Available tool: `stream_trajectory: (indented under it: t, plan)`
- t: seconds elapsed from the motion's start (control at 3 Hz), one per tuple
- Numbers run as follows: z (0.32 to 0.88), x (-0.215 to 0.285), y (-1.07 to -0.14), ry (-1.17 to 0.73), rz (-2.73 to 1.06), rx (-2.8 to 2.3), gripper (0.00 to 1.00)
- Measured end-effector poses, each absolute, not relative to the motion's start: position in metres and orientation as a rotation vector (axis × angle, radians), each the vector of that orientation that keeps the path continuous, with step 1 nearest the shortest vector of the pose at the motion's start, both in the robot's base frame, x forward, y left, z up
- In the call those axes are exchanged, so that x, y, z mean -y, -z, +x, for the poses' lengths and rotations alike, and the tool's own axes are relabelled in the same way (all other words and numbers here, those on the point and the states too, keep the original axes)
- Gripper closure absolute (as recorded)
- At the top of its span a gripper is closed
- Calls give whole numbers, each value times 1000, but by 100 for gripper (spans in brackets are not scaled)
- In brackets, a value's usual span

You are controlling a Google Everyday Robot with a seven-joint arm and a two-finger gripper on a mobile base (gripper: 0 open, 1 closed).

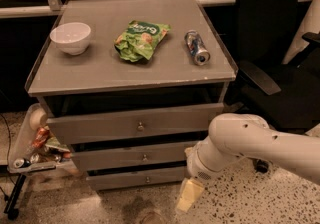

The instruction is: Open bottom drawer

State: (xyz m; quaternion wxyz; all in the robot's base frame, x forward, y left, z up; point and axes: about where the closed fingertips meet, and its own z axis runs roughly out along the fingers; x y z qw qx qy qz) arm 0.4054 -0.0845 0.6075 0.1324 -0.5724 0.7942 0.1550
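The bottom drawer is the slimmest grey front at the foot of the cabinet, with a tiny round knob at its centre; it sits closed. My gripper hangs low at the end of the white arm, slightly below the bottom drawer's right part, near the floor. It touches nothing that I can see. Above are the middle drawer and the tall top drawer.
On the cabinet top lie a white bowl, a green chip bag and a can on its side. A black office chair stands right. A tray of snacks stands at the left.
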Motion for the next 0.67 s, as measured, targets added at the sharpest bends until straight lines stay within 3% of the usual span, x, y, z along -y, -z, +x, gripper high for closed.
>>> stream_trajectory:
  t: [0.67]
  plan:
    - [413, 82, -573, -451, -1677, -2312, 0]
